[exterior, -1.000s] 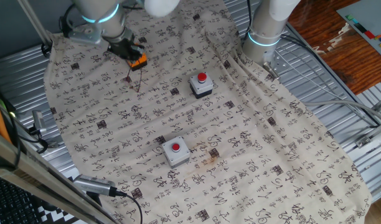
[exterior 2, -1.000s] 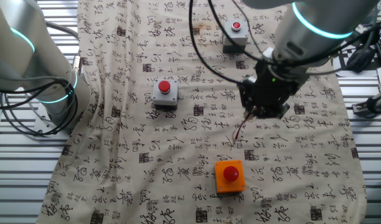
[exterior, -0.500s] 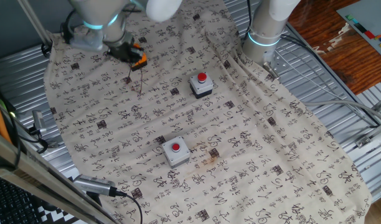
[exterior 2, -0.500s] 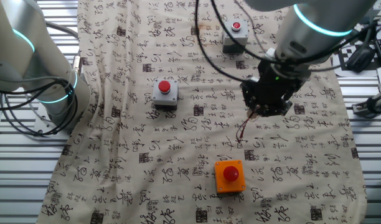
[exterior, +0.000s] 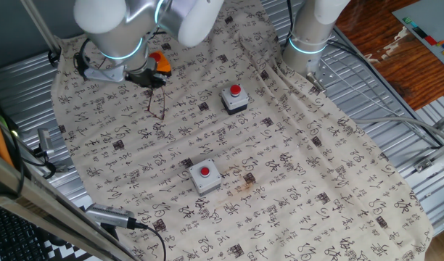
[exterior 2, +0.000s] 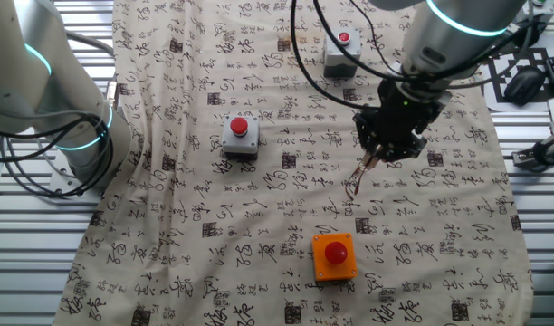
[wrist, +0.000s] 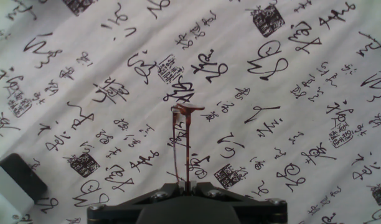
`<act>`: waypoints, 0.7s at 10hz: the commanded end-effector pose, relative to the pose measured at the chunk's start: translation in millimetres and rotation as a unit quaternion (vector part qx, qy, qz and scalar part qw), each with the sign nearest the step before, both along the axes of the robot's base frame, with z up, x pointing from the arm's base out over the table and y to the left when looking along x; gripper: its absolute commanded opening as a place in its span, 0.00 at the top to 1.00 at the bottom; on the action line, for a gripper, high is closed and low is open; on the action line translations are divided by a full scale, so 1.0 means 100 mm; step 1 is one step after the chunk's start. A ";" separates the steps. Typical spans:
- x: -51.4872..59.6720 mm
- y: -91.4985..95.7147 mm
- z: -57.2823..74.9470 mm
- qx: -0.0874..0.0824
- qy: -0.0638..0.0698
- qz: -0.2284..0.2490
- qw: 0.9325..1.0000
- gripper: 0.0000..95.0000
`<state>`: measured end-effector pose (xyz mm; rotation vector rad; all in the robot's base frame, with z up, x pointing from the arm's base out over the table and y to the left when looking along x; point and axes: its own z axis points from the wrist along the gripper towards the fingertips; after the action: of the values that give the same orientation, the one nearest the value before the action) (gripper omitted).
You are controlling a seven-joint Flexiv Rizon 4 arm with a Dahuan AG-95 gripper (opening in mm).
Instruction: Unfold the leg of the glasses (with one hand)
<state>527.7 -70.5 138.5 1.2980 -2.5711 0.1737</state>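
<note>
The glasses are thin dark reddish-brown wire spectacles. They hang from my gripper, which is shut on one thin leg, with the frame end pointing away toward the printed cloth. In one fixed view the glasses dangle below the gripper at the far left of the cloth. In the other fixed view the glasses hang under the gripper, above the cloth. The lenses are too thin to make out.
An orange button box sits on the cloth near the glasses, partly behind the hand in the other view. Two grey button boxes with red buttons stand mid-cloth. A second arm's base stands at the cloth's edge.
My gripper has lowered and drifted away from the orange box, carrying the glasses by the leg. The glasses now hang closer to the cloth.
</note>
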 end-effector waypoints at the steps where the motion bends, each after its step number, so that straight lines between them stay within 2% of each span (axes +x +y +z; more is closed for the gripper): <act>1: 0.01 0.00 -0.01 0.001 -0.001 -0.002 1.000 1.00; 7: 0.06 0.09 0.02 0.004 -0.004 -0.013 1.000 1.00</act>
<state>534.5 -62.0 140.9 1.2616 -2.5955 0.1646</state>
